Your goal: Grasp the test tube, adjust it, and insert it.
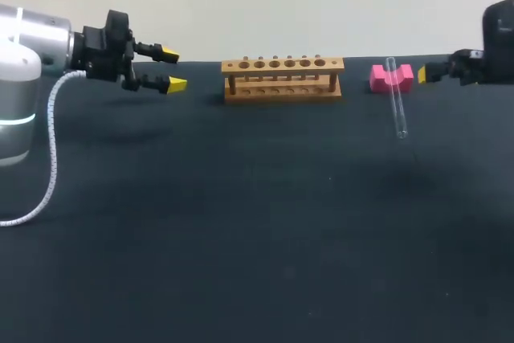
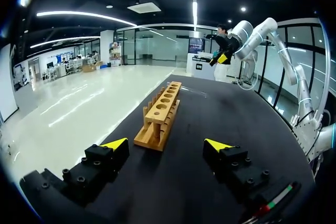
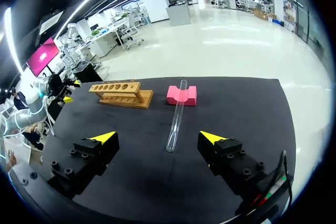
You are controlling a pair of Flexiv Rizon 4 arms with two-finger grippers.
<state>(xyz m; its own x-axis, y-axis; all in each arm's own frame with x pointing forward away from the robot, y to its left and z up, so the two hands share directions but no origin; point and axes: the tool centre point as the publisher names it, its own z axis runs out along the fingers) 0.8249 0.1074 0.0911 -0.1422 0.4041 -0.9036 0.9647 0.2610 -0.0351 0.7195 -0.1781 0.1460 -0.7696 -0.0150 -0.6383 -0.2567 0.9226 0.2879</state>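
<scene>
While the left gripper [image 1: 172, 70] hangs over the left side of the dark table [image 1: 241, 230], fingers apart and holding nothing, the wooden rack [image 1: 283, 78] stands at the far middle, holes upward. Right of it, the test tube [image 1: 397, 106] lies tilted, its far end propped on the pink block [image 1: 391, 78] and its long axis running toward the near edge. The right gripper [image 3: 158, 138] has its fingers spread wide, the tube ahead and untouched.

Clear test tube [image 1: 397, 107] lies propped on pink block [image 1: 379, 78] (wooden rack [image 1: 283, 79] nearby).
</scene>
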